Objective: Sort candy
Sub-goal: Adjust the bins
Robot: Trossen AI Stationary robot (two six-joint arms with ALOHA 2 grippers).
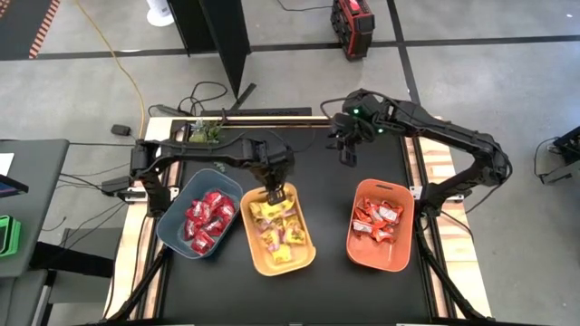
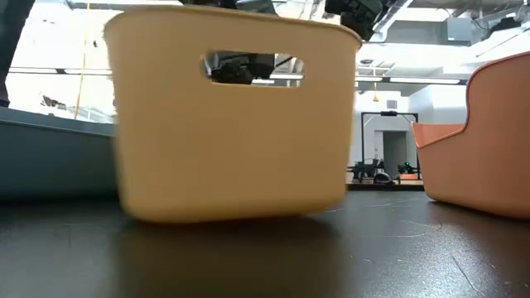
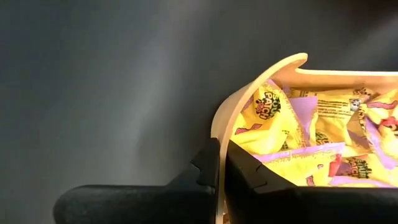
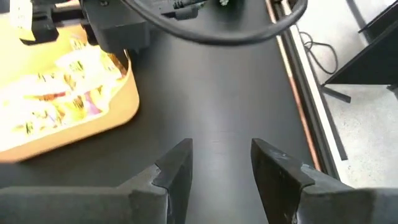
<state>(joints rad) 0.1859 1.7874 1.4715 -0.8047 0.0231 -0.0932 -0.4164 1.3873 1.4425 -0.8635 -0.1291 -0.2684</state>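
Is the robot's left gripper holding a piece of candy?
No, in the left wrist view the left gripper is shut on the rim of the yellow bin, with the yellow candy lying loose inside.

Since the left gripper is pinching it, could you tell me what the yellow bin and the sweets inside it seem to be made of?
The yellow bin looks like thin moulded plastic with a matt finish: smooth curved rim, one even colour, a cut-out handle slot in the low view. The left gripper is shut on its wall. The candy appears wrapped in glossy printed film, probably plastic, judging by creases and sheen.
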